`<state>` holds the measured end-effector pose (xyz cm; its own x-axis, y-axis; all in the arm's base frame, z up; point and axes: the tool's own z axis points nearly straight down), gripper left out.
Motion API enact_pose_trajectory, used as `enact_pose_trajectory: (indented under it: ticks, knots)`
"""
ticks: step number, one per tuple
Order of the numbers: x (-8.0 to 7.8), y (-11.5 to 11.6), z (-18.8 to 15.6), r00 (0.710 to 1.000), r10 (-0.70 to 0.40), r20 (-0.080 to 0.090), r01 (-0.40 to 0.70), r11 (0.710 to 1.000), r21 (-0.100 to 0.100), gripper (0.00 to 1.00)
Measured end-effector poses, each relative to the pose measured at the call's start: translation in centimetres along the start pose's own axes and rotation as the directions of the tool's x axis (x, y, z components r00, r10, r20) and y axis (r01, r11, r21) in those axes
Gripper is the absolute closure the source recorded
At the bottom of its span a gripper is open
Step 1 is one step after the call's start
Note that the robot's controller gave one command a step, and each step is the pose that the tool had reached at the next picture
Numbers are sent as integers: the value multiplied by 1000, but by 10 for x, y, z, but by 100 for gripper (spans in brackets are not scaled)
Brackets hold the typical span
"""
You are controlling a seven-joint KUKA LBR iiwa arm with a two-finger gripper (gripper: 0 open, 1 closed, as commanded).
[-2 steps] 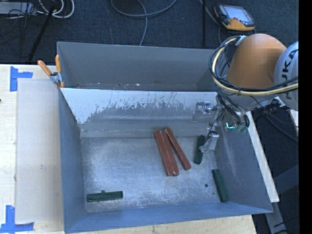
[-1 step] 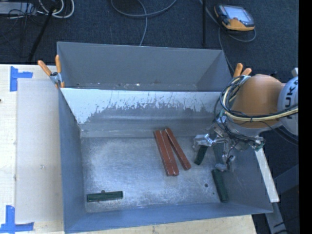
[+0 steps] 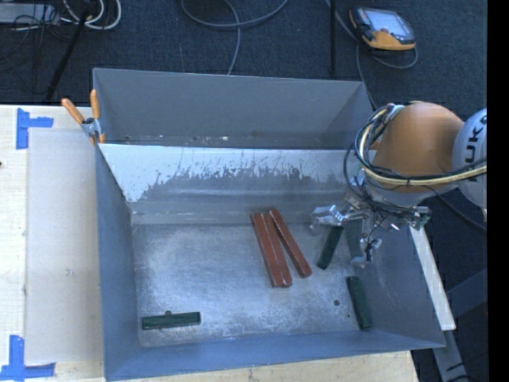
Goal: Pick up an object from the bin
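While the end effector (image 3: 347,232) stands open, a dark bar (image 3: 328,250) lies just beside it

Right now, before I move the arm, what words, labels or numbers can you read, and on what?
"UK": on the white arm link, rest of the word cut off.
Orange-and-grey handheld device outside the grey metal bin: screen too small to read.
Reddish-brown flat sticks and dark green bars in the bin: no markings visible.
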<state>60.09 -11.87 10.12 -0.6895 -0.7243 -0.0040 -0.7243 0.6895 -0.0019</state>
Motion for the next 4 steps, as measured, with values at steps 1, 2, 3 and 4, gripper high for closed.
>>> enact_pose_trajectory:
  ticks: [1,2,3,4]
  knots:
    - [4,-28,-3,992,-124,-1,124,992,-1,0]
    - [0,-28,28,954,-300,10,300,954,-11,0]
    - [-5,-25,27,954,-300,6,300,954,-8,0]
    - [-2,-27,27,955,-296,2,296,955,-6,100]
